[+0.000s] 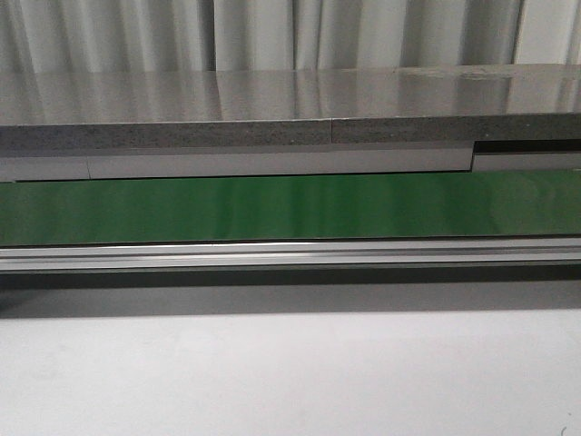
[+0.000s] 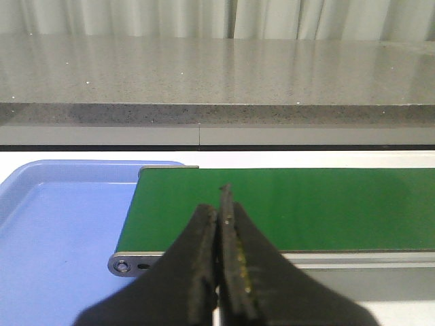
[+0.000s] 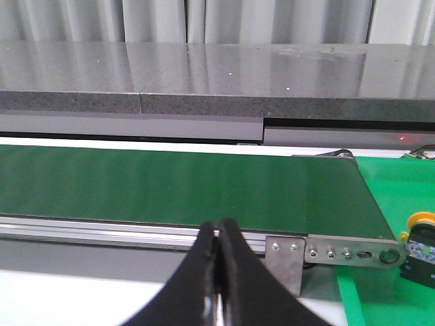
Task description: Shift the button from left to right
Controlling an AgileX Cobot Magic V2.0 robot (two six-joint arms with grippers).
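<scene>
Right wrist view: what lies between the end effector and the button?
In the right wrist view, the belt's metal end bracket sits between the shut right end effector and the button, which rests on the green mat past the green belt.

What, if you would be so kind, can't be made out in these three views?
- The button: cut off by the right wrist view's edge; markings too small to read; absent from the front view.
- The blue tray: only a corner in the left wrist view, the shut left gripper covering more.
- Belt rail behind the shut right gripper.
- Both grippers: outside the front view.
</scene>
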